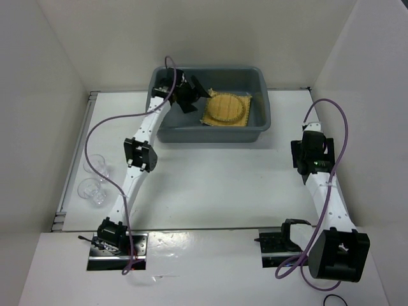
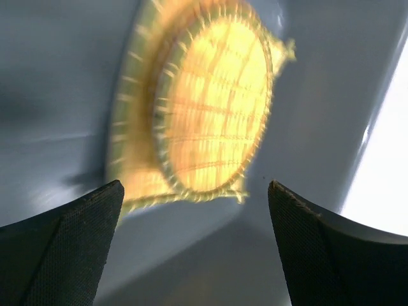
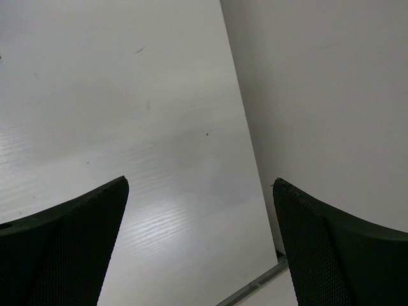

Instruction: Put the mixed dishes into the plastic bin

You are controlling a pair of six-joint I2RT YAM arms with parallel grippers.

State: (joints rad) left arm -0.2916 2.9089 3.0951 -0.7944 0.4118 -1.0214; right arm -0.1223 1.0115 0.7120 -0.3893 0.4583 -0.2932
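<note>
The grey plastic bin (image 1: 212, 135) stands at the back middle of the table. On its floor lies the square yellow woven mat (image 1: 247, 118) with a round yellow woven disc (image 1: 227, 108) on top. My left gripper (image 1: 196, 92) hovers inside the bin's left half, open and holding nothing. In the left wrist view the disc (image 2: 213, 102) and mat (image 2: 135, 167) look blurred beyond my open left gripper (image 2: 194, 245). Two clear glasses (image 1: 94, 164) (image 1: 92, 191) stand at the table's left edge. My right gripper (image 1: 311, 159) is open over bare table at the right (image 3: 197, 248).
White walls enclose the table on the left, back and right. The right wall (image 3: 319, 95) is close to my right gripper. A metal rail (image 1: 71, 172) runs along the table's left edge beside the glasses. Purple cables loop over both arms.
</note>
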